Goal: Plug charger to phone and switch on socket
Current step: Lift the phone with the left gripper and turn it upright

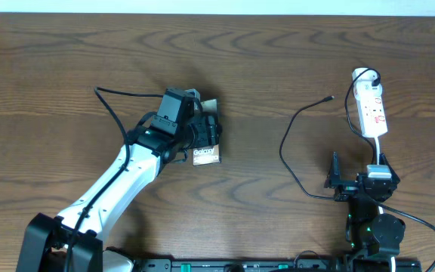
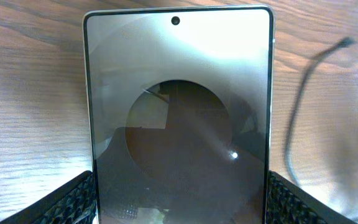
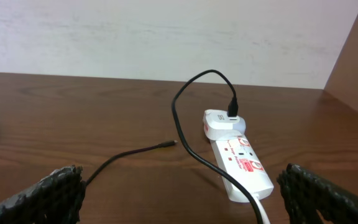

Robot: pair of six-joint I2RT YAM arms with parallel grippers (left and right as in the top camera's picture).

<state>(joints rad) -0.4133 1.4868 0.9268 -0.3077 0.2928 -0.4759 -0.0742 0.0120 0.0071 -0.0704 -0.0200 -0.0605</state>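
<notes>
My left gripper [image 1: 201,134] is shut on the phone [image 1: 206,156], its fingers pressing both long edges. In the left wrist view the phone [image 2: 178,93] fills the middle of the frame, glossy dark face up. The black charger cable [image 1: 287,143] curves over the table and its connector tip [image 1: 331,97] lies free, well to the right of the phone. The tip also shows in the left wrist view [image 2: 347,42] and the right wrist view [image 3: 169,144]. The white socket [image 1: 372,109] lies at the far right. My right gripper [image 3: 185,199] is open and empty, short of the socket [image 3: 244,165].
A white adapter [image 3: 219,124] is plugged into the socket's far end with the black cable rising from it. The socket's white cord [image 3: 260,208] runs toward my right gripper [image 1: 356,172]. A pale wall stands beyond the table's far edge.
</notes>
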